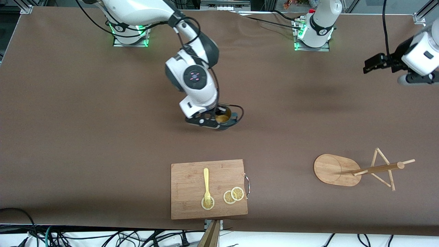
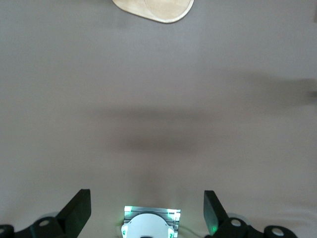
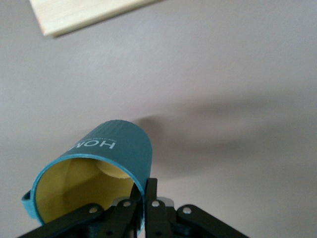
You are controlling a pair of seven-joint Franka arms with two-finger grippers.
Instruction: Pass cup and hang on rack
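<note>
My right gripper (image 1: pixel 219 120) is shut on the rim wall of the dark teal cup (image 1: pixel 225 118), one finger inside and one outside. It holds the cup over the middle of the table. In the right wrist view the cup (image 3: pixel 106 153) is tilted, its yellowish inside showing, with the right gripper (image 3: pixel 144 198) clamped on its wall. The wooden rack (image 1: pixel 346 169) stands toward the left arm's end of the table; its oval base also shows in the left wrist view (image 2: pixel 153 9). My left gripper (image 1: pixel 375 64) waits open and empty, high over that end of the table (image 2: pixel 147 213).
A rectangular wooden cutting board (image 1: pixel 192 206) with a yellow fork (image 1: pixel 206 183) and lemon slices (image 1: pixel 234 195) lies near the front edge, nearer the front camera than the cup. Its corner shows in the right wrist view (image 3: pixel 84 15). Brown cloth covers the table.
</note>
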